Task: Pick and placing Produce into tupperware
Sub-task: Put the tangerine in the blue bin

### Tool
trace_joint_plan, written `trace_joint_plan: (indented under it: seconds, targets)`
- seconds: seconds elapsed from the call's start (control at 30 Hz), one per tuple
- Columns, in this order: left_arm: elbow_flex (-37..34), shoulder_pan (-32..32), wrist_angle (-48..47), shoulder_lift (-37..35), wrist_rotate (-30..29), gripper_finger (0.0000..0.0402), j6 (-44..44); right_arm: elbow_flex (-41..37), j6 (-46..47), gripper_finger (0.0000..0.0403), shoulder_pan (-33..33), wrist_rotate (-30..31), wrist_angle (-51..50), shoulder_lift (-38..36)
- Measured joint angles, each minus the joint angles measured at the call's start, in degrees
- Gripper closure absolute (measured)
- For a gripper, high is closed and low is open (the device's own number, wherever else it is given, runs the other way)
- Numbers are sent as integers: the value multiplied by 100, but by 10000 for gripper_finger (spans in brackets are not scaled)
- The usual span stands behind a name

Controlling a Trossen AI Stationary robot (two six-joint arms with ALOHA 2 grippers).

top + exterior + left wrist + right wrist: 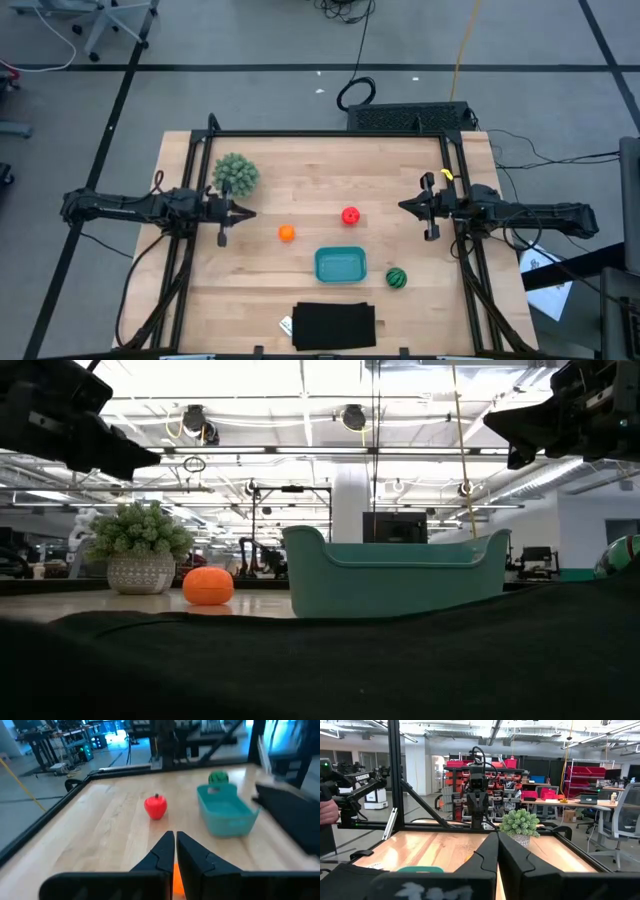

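The teal tub (340, 265) sits near the table's middle front; it also shows in the low view (395, 570) and left wrist view (227, 811). The orange piece (287, 233) lies left of it, the red one (350, 215) beyond it, and the striped green one (397, 278) to its right. My left gripper (250, 213) hovers shut above the table, left of the orange piece (175, 877), which peeks between its fingers. My right gripper (403, 207) hovers shut at the right side, right of the red piece.
A bushy green plant in a pot (236, 173) stands by the left arm, toward the far edge. A black flat rectangle (334, 326) lies at the near edge, in front of the tub. Bare wood spans the table's middle (320, 180).
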Motion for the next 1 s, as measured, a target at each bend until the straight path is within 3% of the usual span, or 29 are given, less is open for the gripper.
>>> trace_joint_plan:
  seconds: [0.37, 0.83, 1.0]
  targets:
    - [2, 0, 838, 2, 327, 378, -284, -1, 60, 403, -2, 0, 449, -1]
    - [2, 5, 1501, 2, -32, 378, 55, -1, -433, 403, 0, 9, 435, 1]
    - [81, 6, 1578, 152, -509, 378, -224, 0, -433, 403, -1, 15, 435, 1]
